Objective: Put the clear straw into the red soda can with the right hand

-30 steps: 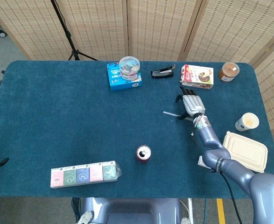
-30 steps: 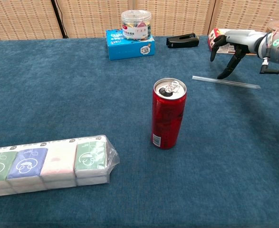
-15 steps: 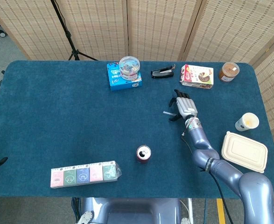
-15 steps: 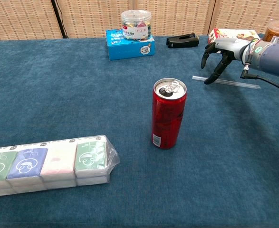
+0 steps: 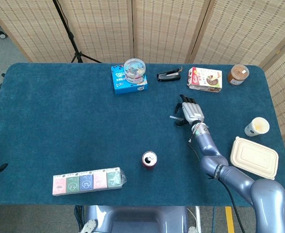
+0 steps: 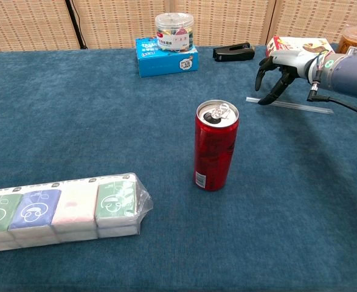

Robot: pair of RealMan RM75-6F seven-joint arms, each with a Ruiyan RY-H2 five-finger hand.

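The red soda can (image 6: 215, 146) stands upright mid-table with its top open, also seen from above (image 5: 149, 159). The clear straw (image 6: 300, 106) lies flat on the blue cloth behind and right of the can; only its left end (image 5: 173, 117) shows in the head view. My right hand (image 6: 280, 67) hovers over the straw's left end, palm down, fingers spread and curved downward, one fingertip (image 6: 261, 101) at or just above the straw. It holds nothing. From above, the hand (image 5: 191, 110) covers most of the straw. My left hand shows only its fingertips, at the left edge of the head view.
A blue box topped by a clear jar (image 5: 129, 80), a black stapler (image 5: 169, 75), a snack box (image 5: 205, 78) and a brown jar (image 5: 239, 74) line the far edge. A paper cup (image 5: 257, 126) and takeaway box (image 5: 255, 157) sit right; tissue packs (image 5: 87, 180) front left.
My right hand has moved left along the straw, from its middle to its left end, and lowered its fingertips toward it. The straw and can have not moved.
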